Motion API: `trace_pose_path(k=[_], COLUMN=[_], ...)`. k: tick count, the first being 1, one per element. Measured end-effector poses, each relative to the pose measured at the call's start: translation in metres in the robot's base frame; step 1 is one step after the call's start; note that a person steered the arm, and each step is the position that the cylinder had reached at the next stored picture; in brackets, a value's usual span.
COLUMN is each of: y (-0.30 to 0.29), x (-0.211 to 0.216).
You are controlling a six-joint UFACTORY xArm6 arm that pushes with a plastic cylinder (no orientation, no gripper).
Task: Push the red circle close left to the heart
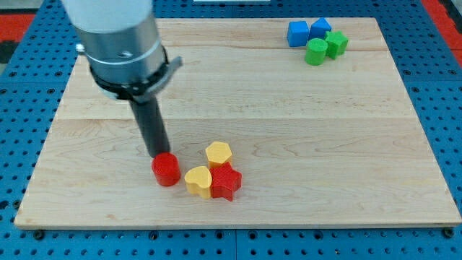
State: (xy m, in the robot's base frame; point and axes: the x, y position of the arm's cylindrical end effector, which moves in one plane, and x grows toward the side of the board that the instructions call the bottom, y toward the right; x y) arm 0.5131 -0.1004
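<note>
The red circle (166,170) is a short red cylinder near the board's lower middle. Just to its right lies the yellow heart (198,180), a small gap between them. My tip (158,154) stands at the red circle's upper left edge, touching or nearly touching it. A yellow hexagon (218,154) sits above and right of the heart. A red star (226,180) touches the heart's right side.
At the view's top right sit a blue cube (297,33), a second blue block (320,29), a green cylinder (315,52) and a green star (336,43). The wooden board (289,144) rests on a blue pegboard.
</note>
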Motion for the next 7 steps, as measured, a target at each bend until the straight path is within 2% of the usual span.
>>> trace_pose_path(k=[1,2,3,4,6,7], y=[-0.004,-0.021,-0.006,0.008,0.003,0.014], x=[0.002,0.024,0.049,0.057,0.097,0.079])
